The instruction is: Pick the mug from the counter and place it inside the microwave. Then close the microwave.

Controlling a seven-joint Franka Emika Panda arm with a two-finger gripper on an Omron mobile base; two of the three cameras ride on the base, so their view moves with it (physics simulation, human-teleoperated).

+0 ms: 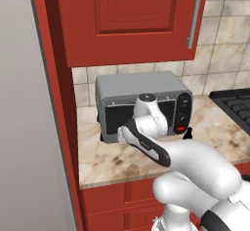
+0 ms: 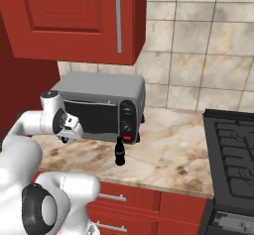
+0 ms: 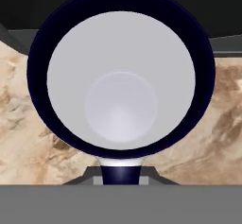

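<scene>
The mug [image 3: 121,81] takes up most of the hand view, seen from above: a dark navy rim and outside, a pale grey-white inside. Its dark handle sits at the bottom of that view, between the fingertips of my gripper [image 3: 121,173], which is shut on it. The marbled counter [image 3: 19,105] lies under the mug; whether the mug rests on it or hangs just above it I cannot tell. In the base views my hand [image 2: 67,126] points down in front of the left part of a grey toaster oven [image 2: 99,105]. The microwave is out of view.
The toaster oven [image 1: 141,101] with a red knob stands at the back of the counter [image 1: 112,162]. A small dark bottle [image 2: 119,152] stands before its right corner. A black stove [image 2: 233,149] is on the right, red cabinets [image 1: 132,20] hang above, and a tall panel [image 1: 24,127] closes the left.
</scene>
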